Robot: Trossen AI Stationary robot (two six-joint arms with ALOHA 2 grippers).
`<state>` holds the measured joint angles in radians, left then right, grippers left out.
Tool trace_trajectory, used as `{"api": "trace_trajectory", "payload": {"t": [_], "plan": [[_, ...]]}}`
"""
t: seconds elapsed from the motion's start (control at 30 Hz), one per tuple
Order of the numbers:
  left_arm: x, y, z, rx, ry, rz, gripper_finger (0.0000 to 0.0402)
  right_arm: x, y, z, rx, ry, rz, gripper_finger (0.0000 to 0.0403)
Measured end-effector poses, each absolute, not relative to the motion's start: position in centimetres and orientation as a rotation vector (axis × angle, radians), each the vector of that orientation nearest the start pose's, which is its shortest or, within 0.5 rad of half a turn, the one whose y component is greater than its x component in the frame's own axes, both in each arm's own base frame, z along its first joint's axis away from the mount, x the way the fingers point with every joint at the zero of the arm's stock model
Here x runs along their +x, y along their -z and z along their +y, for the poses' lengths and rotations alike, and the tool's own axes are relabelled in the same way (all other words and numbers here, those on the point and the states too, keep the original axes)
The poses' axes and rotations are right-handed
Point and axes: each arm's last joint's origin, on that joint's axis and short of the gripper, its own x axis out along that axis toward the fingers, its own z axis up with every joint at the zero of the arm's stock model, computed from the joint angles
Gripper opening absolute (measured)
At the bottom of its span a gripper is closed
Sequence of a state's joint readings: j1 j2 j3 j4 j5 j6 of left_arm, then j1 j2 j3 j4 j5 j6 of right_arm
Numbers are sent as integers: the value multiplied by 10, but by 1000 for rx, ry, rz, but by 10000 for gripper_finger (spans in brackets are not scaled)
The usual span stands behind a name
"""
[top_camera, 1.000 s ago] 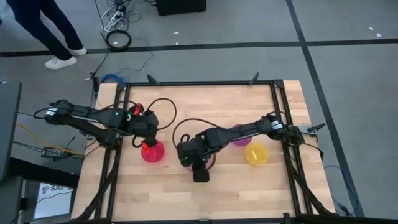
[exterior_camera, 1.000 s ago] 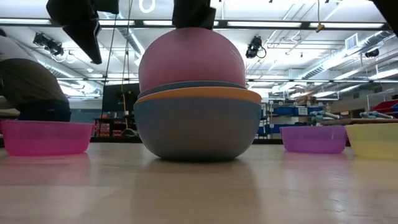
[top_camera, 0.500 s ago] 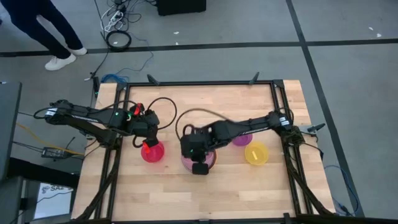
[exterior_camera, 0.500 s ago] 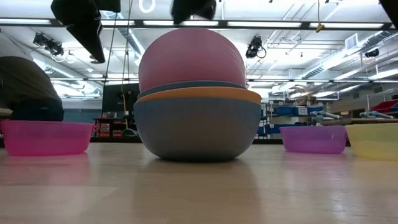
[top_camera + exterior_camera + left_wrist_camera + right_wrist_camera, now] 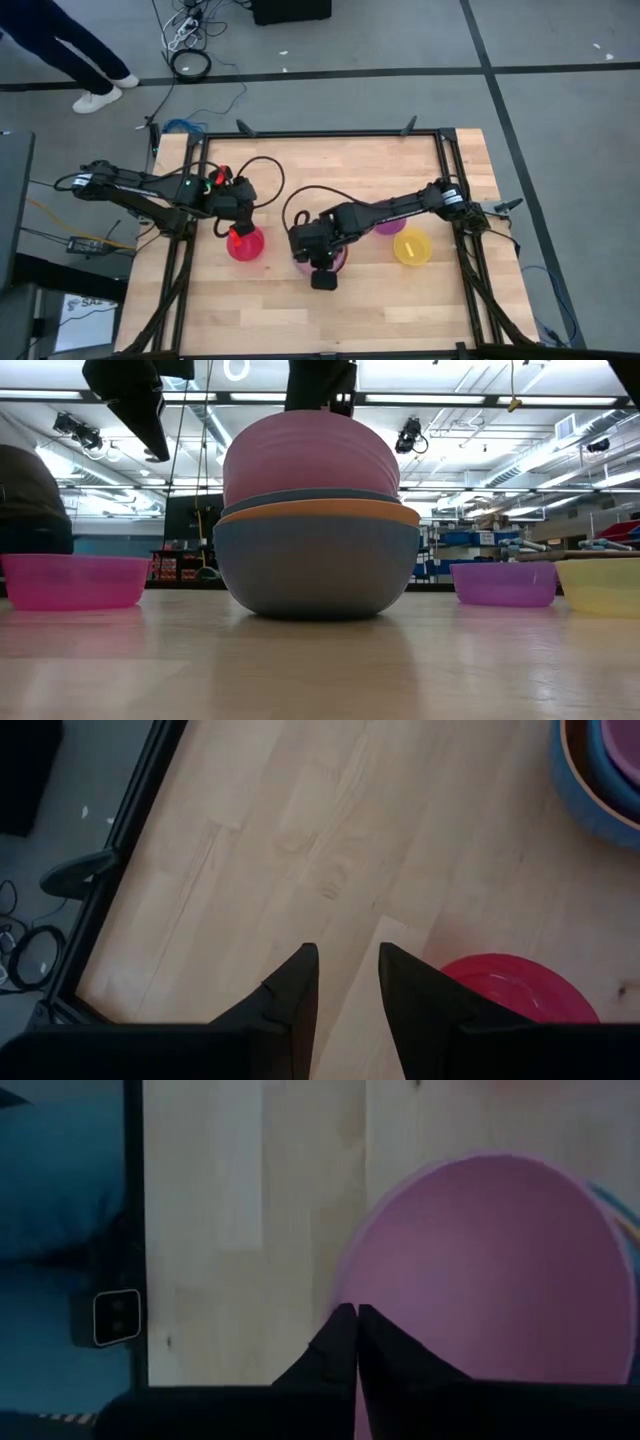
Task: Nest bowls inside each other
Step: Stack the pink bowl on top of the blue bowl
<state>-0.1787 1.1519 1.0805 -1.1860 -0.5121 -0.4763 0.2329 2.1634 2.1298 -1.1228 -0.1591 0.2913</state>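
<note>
At the table's middle stands a stack of bowls (image 5: 318, 560): a blue one at the bottom, then an orange and another blue rim, with a pink bowl (image 5: 490, 1270) upright on top. My right gripper (image 5: 355, 1318) is shut, its tips at the pink bowl's edge, above the stack (image 5: 320, 262). My left gripper (image 5: 345, 975) hangs open above the table beside a red bowl (image 5: 515, 985), which rests on its base (image 5: 245, 244). My right gripper points steeply down with its shut fingertips (image 5: 345, 1325) at the edge of the pink bowl's wall (image 5: 372, 1295). I cannot tell whether they touch it. The pink bowl rests in the stack.
A purple bowl (image 5: 388, 222) and a yellow bowl (image 5: 412, 247) stand on the table's right part, below the right arm. Black frame rails (image 5: 190, 200) run along the table's edges. A person (image 5: 90, 50) walks on the floor beyond the far left corner.
My right gripper has shut over the pink bowl. In the low view it rose a little and then came down again to the pink bowl's rim. The stack stays in place. The person in the background has drifted leftward.
</note>
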Motion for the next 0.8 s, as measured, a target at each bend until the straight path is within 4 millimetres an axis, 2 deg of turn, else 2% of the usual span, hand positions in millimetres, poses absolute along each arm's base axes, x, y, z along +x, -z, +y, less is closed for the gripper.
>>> {"api": "trace_trajectory", "payload": {"t": [0.2,0.33,0.47,0.63,0.8], "plan": [[191,-299,-20,15,-567,1055,117,440,-277,104,215,-176,1239,1],[191,-299,-20,16,-568,1054,117,432,-300,94,142,-75,1165,0],[191,-299,-19,14,-573,1049,117,426,-320,90,141,-62,1089,0],[194,-301,-19,21,-598,1001,117,428,-319,103,175,-96,1062,0],[197,-302,-20,9,-591,970,117,431,-305,125,220,-101,1054,0]]}}
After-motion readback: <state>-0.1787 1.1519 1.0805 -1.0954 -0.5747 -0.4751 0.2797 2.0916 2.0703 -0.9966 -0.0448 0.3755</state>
